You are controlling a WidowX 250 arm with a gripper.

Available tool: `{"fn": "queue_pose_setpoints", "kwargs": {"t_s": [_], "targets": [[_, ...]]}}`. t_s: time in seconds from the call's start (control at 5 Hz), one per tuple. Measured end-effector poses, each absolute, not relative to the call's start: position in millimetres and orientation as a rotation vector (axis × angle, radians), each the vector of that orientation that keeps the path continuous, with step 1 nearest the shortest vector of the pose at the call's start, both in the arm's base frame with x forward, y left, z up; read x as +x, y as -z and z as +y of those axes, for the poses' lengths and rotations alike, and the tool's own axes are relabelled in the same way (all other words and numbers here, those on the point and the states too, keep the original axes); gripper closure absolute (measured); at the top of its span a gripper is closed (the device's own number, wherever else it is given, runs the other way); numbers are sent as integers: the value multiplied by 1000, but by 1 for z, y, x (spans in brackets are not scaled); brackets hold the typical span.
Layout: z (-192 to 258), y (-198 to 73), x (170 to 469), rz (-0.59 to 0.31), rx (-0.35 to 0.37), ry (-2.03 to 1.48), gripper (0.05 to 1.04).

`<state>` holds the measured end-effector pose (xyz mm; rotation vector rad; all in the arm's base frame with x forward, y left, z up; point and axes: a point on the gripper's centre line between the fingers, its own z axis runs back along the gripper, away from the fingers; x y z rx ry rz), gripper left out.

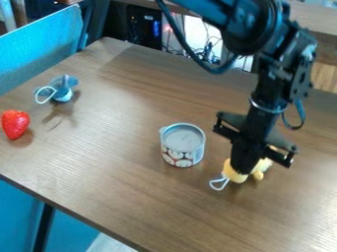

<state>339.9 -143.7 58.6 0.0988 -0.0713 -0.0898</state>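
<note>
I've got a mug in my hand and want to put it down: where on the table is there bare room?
Bare wood lies between the blue toy and the can, and from the strawberry to the can. It's crowded right of the can in the picture, with the gripper down at the yellow toy.

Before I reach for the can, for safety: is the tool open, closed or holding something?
Tool: at the yellow toy; whether open, closed or holding it cannot be told.

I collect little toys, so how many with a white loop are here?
2: a blue toy near the strawberry, and a yellow toy at the claw, which partly hides it.
</note>
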Motion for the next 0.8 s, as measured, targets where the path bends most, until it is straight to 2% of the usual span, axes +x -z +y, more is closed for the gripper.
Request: {"fn": "queue_pose_setpoints", "kwargs": {"t_s": [0.2, 0.4, 0.8], "targets": [[-142, -97, 326, -161, 30, 74, 997], [-139, -111, 302, -172, 14, 55, 997], [-167, -67, 236, -32, -60, 120, 997]]}}
